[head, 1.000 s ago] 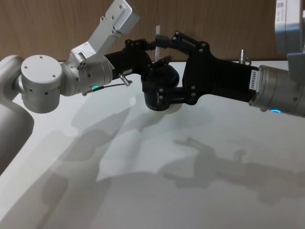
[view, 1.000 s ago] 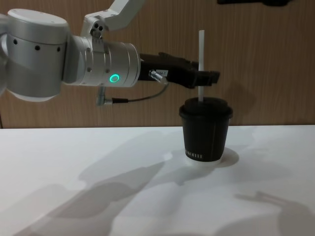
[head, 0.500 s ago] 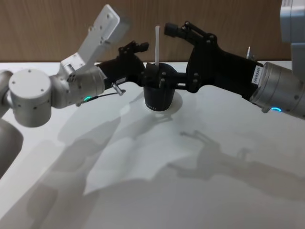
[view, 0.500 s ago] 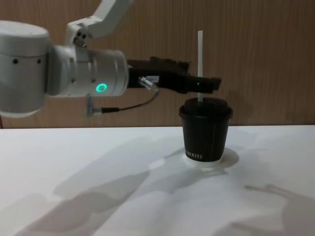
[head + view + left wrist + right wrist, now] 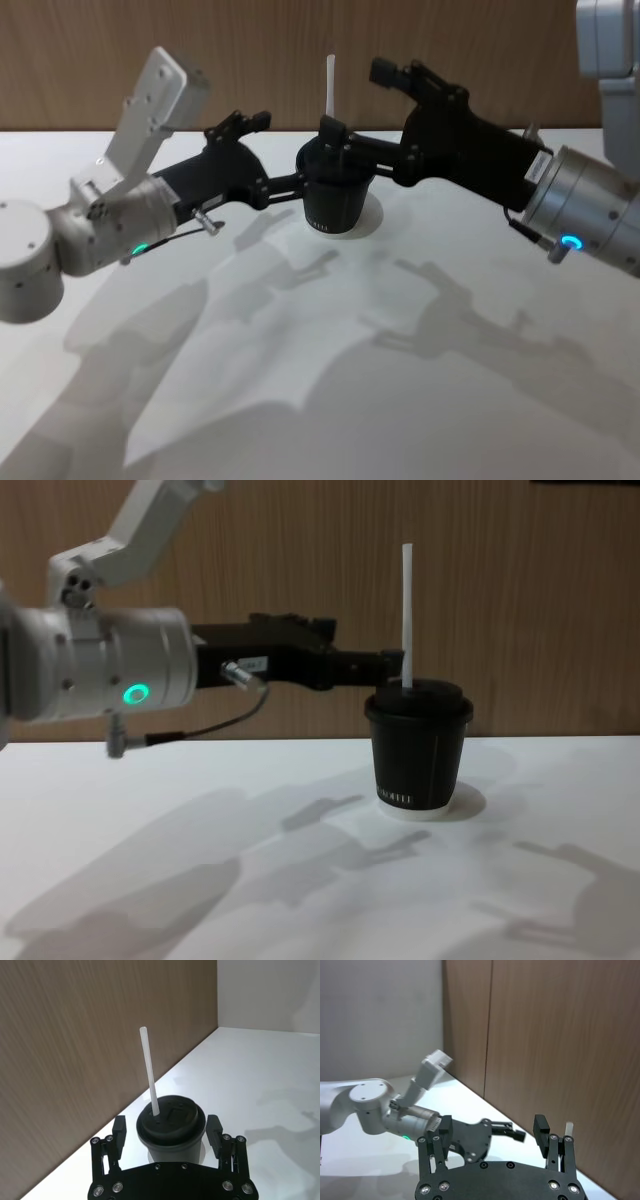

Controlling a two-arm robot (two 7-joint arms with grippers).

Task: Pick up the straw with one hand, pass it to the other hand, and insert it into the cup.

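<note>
The black cup (image 5: 418, 750) with its domed lid stands on the white table, and the white straw (image 5: 407, 610) sticks upright out of the lid. My left gripper (image 5: 285, 150) is open just left of the cup at lid height; in the left wrist view its fingers (image 5: 119, 1130) flank the cup (image 5: 172, 1127) and the straw (image 5: 149, 1075) without touching them. My right gripper (image 5: 355, 97) is open too, reaching in from the right, with one finger above the lid and the other higher beside the straw (image 5: 329, 80). Neither gripper holds anything.
The white table (image 5: 300, 350) stretches wide in front of the cup, crossed by arm shadows. A brown wooden wall (image 5: 540, 600) rises close behind the cup. The left arm's silver wrist with a green light (image 5: 135, 692) hangs at the left.
My left gripper let go of the straw and drew back to the left. The right gripper shifted a little to the right. The straw stays standing in the lid.
</note>
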